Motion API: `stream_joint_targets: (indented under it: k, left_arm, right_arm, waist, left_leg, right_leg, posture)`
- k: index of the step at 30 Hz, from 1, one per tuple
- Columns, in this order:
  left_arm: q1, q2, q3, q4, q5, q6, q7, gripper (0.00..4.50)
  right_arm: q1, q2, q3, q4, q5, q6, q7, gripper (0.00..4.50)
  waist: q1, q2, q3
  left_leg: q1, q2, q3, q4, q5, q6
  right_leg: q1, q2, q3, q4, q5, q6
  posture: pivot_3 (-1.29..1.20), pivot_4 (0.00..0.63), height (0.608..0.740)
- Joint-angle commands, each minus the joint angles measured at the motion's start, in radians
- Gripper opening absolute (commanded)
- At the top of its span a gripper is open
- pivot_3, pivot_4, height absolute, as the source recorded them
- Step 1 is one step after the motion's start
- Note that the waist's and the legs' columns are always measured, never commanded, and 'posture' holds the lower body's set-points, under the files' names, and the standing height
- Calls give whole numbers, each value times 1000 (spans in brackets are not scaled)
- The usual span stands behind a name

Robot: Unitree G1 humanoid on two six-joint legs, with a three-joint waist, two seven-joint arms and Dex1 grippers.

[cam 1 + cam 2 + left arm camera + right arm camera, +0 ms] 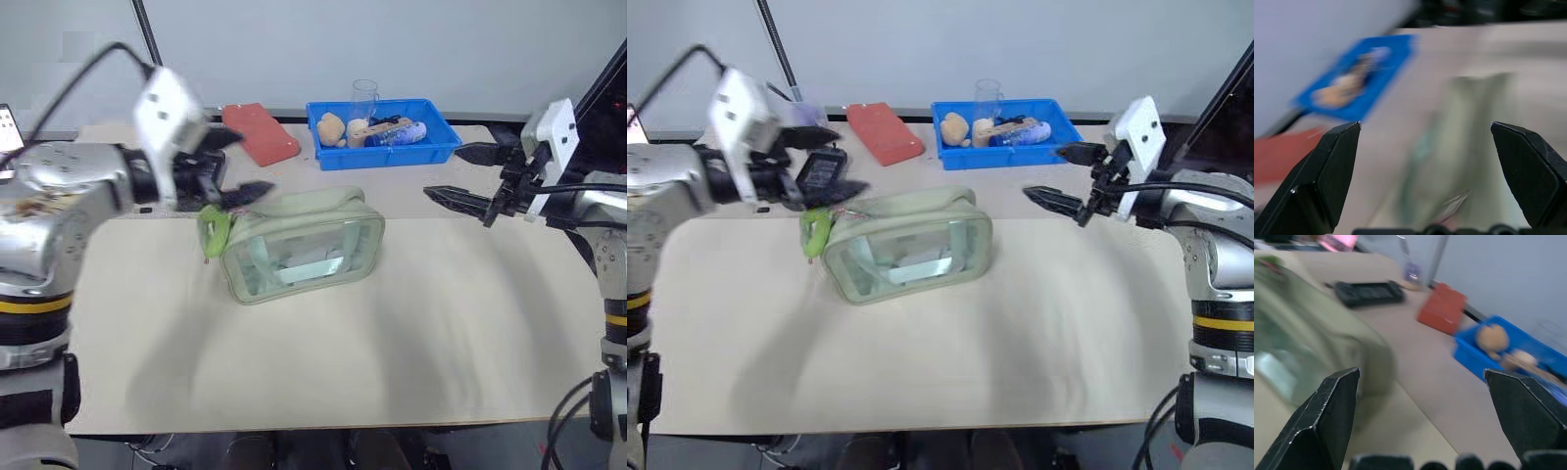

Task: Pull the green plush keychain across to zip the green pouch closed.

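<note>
The green pouch (304,245) lies at the middle of the table with its clear window facing me and its top zipper running left to right. At the pouch's left end hangs the green plush keychain (214,230). My left gripper (247,164) hovers open just above that end of the pouch and the keychain, holding nothing. In its wrist view the open left gripper (1425,127) frames the pouch (1474,147). My right gripper (443,172) is open in the air to the right of the pouch, well apart from it and pointing toward it.
A blue tray (441,149) at the back holds tan plush toys, a bottle and a clear cup (364,96). A red flat block (260,132) lies to its left. A black flat device (1369,291) sits just left of the red block.
</note>
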Motion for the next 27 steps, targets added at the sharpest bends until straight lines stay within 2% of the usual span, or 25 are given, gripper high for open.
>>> stream_joint_targets:
  k: [1, 7, 8, 10, 16, 21, 27]
  left_arm:
    - [-12, -13, -98, -38, 107, -71, -23, 4500]
    - [25, -12, -197, 1, 282, -232, -63, 4500]
    - [27, -16, -198, 6, 295, -245, -68, 3963]
    - [27, -23, -206, 27, 323, -286, -91, 3176]
    - [31, -43, -212, 91, 399, -388, -138, 133]
    - [4, -64, -197, 191, 442, -546, -183, 23]
    - [-92, -69, -158, 478, 433, -978, -351, 23]
  right_arm:
    - [-8, 35, -23, -154, 82, 99, -58, 4471]
    - [14, 66, -38, -305, 156, 207, -133, 4471]
    - [17, 64, -39, -314, 165, 219, -137, 4500]
    - [20, 53, -38, -325, 172, 231, -137, 4500]
    - [13, 40, -28, -338, 172, 243, -143, 4500]
    - [-4, 35, -28, -338, 177, 254, -143, 4500]
    - [-8, -39, 28, -307, 117, 201, -52, 4500]
  waist:
    - [1, 0, 0]
    - [9, 0, 0]
    - [13, 0, 0]
    - [19, 0, 0]
    - [30, 0, 0]
    - [31, 0, 0]
    - [31, 0, 0]
  left_leg:
    - [0, 0, 0, 0, 0, 0]
    - [-2, 0, -1, 0, 0, 0]
    - [-2, 0, -1, 1, 0, 0]
    - [-4, 0, -1, 2, 0, 0]
    - [-5, 0, -1, 5, 0, 1]
    - [-6, 0, -1, 5, 0, 1]
    - [-9, 0, -1, 7, 0, 1]
  right_leg:
    - [-1, 0, 0, 0, 0, 0]
    - [-2, 0, 0, 2, 0, -2]
    - [-2, 0, 0, 2, 1, -3]
    - [-2, 0, 0, 1, 1, -5]
    - [-3, 0, 0, 1, 1, -5]
    - [-4, 0, 0, 2, 2, -5]
    - [-6, 0, 0, 3, 3, -7]
  posture:
    - [0, 150, 740]
    - [0, 150, 740]
    - [0, 150, 740]
    - [0, 150, 740]
    - [0, 150, 740]
    - [0, 150, 740]
    - [0, 150, 740]
